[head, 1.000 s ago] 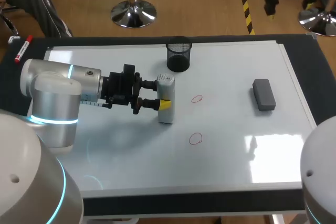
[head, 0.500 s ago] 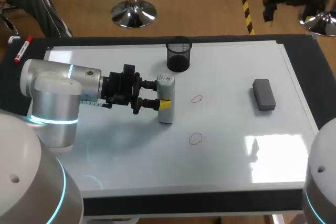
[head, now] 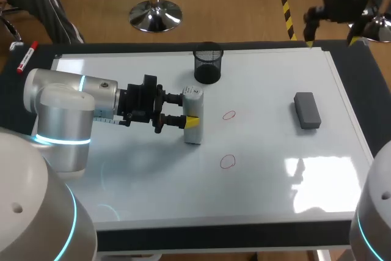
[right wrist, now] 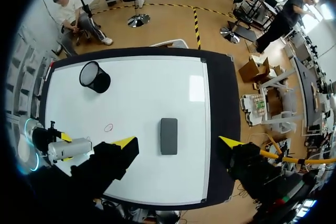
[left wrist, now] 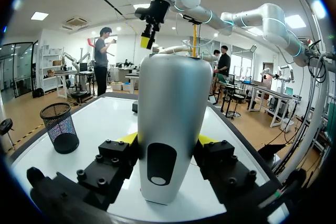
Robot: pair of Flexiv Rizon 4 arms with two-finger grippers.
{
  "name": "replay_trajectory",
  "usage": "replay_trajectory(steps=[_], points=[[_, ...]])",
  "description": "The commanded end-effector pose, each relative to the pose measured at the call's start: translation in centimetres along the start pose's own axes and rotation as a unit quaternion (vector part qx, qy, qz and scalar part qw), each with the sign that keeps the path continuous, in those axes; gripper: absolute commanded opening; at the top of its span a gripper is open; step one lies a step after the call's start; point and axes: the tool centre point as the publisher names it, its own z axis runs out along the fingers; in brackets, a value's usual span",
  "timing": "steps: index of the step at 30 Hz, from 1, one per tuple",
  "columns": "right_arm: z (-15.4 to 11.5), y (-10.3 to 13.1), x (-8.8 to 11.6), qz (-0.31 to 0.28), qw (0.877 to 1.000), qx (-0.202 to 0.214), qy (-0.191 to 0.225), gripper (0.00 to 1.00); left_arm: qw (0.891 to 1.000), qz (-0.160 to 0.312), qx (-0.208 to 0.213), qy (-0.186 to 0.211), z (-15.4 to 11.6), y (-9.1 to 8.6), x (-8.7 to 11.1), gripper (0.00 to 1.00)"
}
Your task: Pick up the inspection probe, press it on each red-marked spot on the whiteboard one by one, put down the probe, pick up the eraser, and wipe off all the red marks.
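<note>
No text is reading clearly. The inspection probe (head: 194,103) is carrying a small label (head: 193,92) on its top end, and the dark print there is showing too small to make out.

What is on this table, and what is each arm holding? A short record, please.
Left end effector: shut on the inspection probe
Right end effector: open, empty, high above the whiteboard
Red marks: two, both unwiped, beside the probe
Eraser: untouched, on the whiteboard's right side
Mesh cup: at the far edge
</note>
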Motion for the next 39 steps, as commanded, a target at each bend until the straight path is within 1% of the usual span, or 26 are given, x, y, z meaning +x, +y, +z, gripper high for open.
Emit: replay_trajectory(steps=[1,7,20,26,39], points=[[0.7,-0.2,0.1,0.003,1.000,0.004,0.004,1.00,1.000,0.000,0.001,-0.002,0.5,1.8,0.3,0.00],[1.9,-1.1,0.6,0.004,1.000,0.011,0.001,1.00,1.000,0.000,0.001,-0.002,0.5,1.8,0.3,0.00],[5.6,-2.9,0.7,0.008,0.999,0.035,0.015,1.00,1.000,0.000,0.001,-0.002,0.5,1.8,0.3,0.00],[7.3,-3.3,1.3,-0.006,0.999,0.045,0.028,1.00,1.000,0.000,0.001,-0.002,0.5,1.8,0.3,0.00],[11.1,-4.6,1.8,-0.007,0.993,0.105,0.048,1.00,1.000,0.000,0.001,-0.002,0.5,1.8,0.3,0.00]])
